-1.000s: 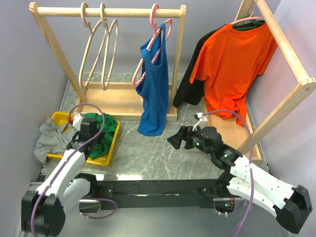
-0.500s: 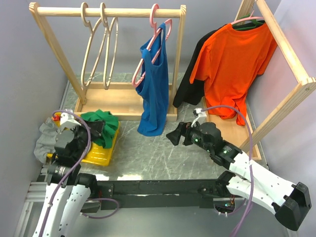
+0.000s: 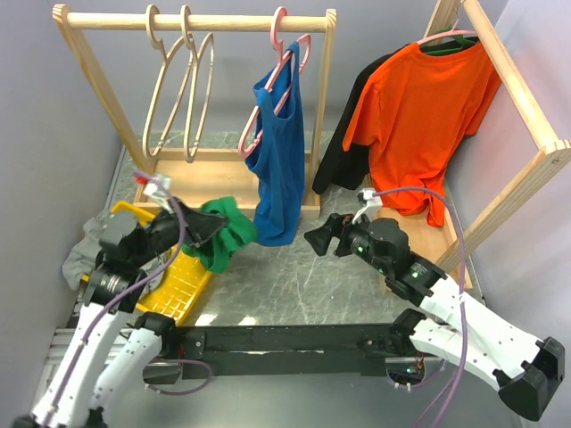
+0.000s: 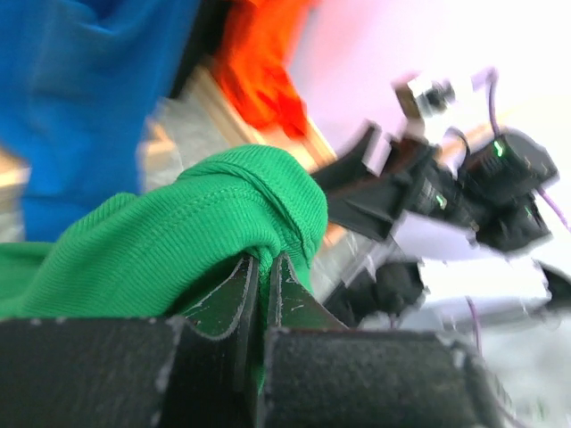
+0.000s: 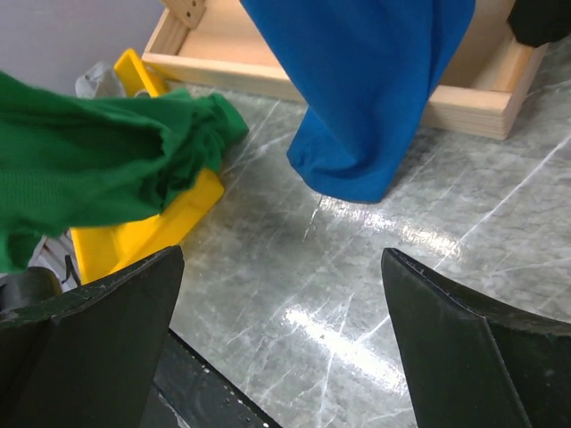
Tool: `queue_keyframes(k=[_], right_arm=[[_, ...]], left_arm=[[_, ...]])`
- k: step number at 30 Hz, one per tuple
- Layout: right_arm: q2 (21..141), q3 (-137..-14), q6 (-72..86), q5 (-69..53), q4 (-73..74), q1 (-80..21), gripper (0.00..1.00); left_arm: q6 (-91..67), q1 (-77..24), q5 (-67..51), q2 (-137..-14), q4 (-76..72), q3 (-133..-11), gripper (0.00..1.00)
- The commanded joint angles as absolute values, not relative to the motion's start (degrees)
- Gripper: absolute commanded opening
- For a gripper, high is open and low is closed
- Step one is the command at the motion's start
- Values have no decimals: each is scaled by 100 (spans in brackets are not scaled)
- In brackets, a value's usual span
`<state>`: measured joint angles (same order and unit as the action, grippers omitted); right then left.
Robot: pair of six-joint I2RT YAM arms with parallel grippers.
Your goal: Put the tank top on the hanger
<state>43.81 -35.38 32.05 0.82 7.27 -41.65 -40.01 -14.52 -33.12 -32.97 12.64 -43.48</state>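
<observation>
The green tank top [image 3: 226, 230] hangs bunched from my left gripper [image 3: 214, 228], lifted above the yellow tray [image 3: 176, 285] at the left. In the left wrist view my left gripper [image 4: 264, 264] is shut on a fold of the green tank top [image 4: 178, 241]. The beige hangers [image 3: 183, 89] hang on the wooden rail at the back left. My right gripper [image 3: 318, 241] is open and empty above the table's middle. In the right wrist view it [image 5: 285, 294] faces the green tank top [image 5: 80, 169], which hangs at the left.
A blue tank top [image 3: 277, 152] hangs on a pink hanger [image 3: 285, 45] from the same rail. An orange shirt [image 3: 419, 116] and a black garment hang on a rack at the right. A grey garment [image 3: 85, 250] lies over the left edge of the tray.
My left gripper has lifted the green tank top out of the yellow tray and carried it right, toward the table's middle. My right gripper has barely moved.
</observation>
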Motion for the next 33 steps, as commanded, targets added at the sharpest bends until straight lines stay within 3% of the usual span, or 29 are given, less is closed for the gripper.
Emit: queue_keyframes(k=[1, 4, 16, 19, 21, 22, 25, 27, 33], right_arm=[[4096, -3806, 3111, 351, 843, -4175, 100], [3964, -3788, 3103, 413, 949, -4166, 100], [3156, -3288, 3471, 1072, 1511, -4166, 100], [2971, -2780, 3717, 1020, 1477, -4166, 100], [2909, -2576, 3893, 950, 1442, -4166, 100], [2909, -2401, 3928, 854, 1372, -4175, 99], [2962, -2093, 4069, 712, 1153, -4166, 98], [3085, -1987, 4113, 624, 1029, -4166, 97], [3673, -1855, 4061, 440, 424, -4166, 92]], left_arm=[[-3385, -2772, -2974, -3716, 974, -5088, 1], [-3155, -3626, -2023, -4269, 1160, -5405, 1], [-3647, -5105, -256, -5658, 580, -5072, 5], [-3858, -5291, -18, -6141, 431, -4922, 34], [-3893, -5439, -18, -6371, 326, -4852, 43], [-3928, -5484, 217, -6581, 377, -4869, 59], [-4130, -5555, 639, -6776, 544, -4878, 77], [-4393, -5563, 922, -6733, 816, -4782, 77], [-4850, -5563, 1546, -6311, 1781, -4316, 61]])
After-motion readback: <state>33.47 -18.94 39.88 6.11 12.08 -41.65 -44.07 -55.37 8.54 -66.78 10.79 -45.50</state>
